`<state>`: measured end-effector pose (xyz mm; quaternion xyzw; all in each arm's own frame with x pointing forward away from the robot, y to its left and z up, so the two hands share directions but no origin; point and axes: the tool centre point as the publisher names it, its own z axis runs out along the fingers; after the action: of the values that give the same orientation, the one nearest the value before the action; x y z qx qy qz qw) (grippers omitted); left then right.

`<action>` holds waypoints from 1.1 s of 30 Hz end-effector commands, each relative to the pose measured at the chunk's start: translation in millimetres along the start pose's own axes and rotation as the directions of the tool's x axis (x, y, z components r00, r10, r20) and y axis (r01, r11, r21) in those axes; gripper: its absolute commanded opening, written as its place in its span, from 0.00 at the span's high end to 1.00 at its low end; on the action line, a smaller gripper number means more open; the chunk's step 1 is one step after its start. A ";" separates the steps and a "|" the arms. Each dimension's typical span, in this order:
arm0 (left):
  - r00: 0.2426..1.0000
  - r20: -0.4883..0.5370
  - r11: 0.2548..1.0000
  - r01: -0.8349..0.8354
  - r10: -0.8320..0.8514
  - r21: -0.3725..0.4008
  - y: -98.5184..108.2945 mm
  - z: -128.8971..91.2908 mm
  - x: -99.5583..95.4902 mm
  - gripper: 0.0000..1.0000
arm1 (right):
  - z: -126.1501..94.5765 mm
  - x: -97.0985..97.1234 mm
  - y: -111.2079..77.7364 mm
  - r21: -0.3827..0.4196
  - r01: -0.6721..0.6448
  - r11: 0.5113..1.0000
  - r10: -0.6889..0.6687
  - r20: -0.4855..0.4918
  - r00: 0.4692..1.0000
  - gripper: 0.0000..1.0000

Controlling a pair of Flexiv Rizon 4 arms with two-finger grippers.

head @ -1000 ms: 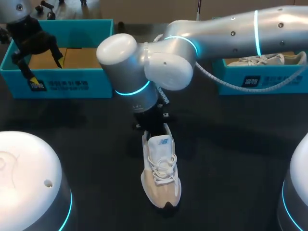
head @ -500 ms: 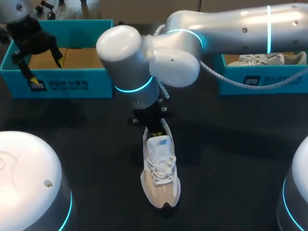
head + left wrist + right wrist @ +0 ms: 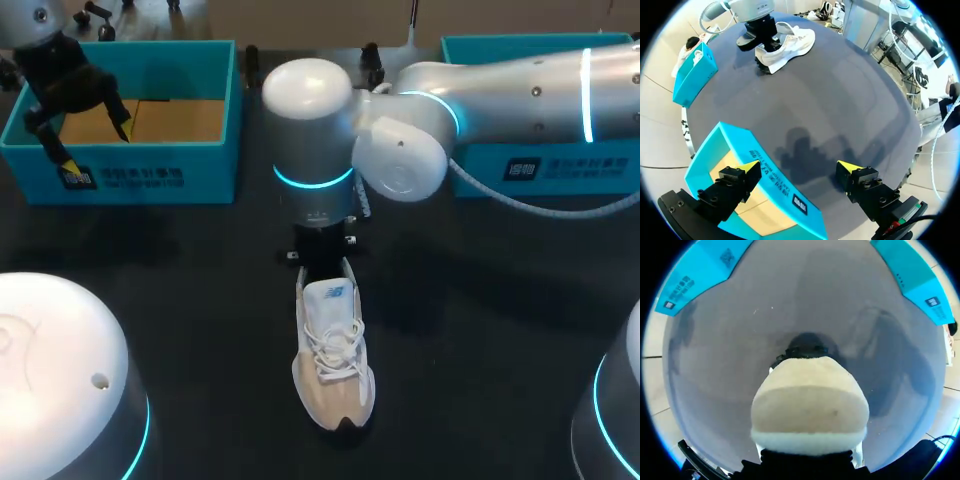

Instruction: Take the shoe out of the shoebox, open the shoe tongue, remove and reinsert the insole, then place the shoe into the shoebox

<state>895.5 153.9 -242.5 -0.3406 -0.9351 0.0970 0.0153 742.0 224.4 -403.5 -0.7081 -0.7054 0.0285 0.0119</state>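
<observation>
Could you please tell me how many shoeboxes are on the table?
2. The left shoebox stands open at the table's far left; the right shoebox is at the far right, partly hidden behind my right arm.

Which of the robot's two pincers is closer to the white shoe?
The right. The right pincer is at the heel of the white shoe; the left pincer hangs far off, above the front wall of a blue box.
</observation>
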 end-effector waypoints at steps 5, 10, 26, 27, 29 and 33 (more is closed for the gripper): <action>1.000 -0.001 1.000 -0.001 0.001 -0.002 0.2 -0.3 0.2 0.00 | -11.1 7.1 -6.5 -0.027 -0.004 1.000 0.004 0.013 1.000 1.00; 1.000 -0.001 1.000 -0.001 0.001 -0.002 0.2 -0.3 0.2 0.00 | -13.1 11.5 -10.3 -0.025 -0.003 1.000 0.003 0.031 1.000 1.00; 1.000 -0.001 1.000 -0.001 0.001 -0.002 0.2 -0.3 0.2 0.00 | -0.1 2.7 -12.5 0.013 -0.028 1.000 0.029 -0.023 0.999 1.00; 1.000 -0.001 1.000 -0.001 0.001 -0.002 0.2 -0.3 0.2 0.00 | -4.4 2.4 -13.2 0.011 -0.030 1.000 0.030 -0.019 0.999 1.00; 1.000 -0.001 1.000 -0.001 0.001 -0.002 0.2 -0.3 0.2 0.00 | -12.4 2.2 -13.9 0.008 -0.030 1.000 0.030 -0.011 0.999 1.00; 1.000 -0.001 1.000 -0.001 0.001 -0.002 0.2 -0.3 0.2 0.00 | -29.1 1.4 -15.3 0.019 0.007 1.000 -0.007 0.000 1.000 1.00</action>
<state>895.5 153.8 -242.5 -0.3406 -0.9351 0.0971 0.0154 728.6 229.3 -388.6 -0.7112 -0.7019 0.0338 0.0198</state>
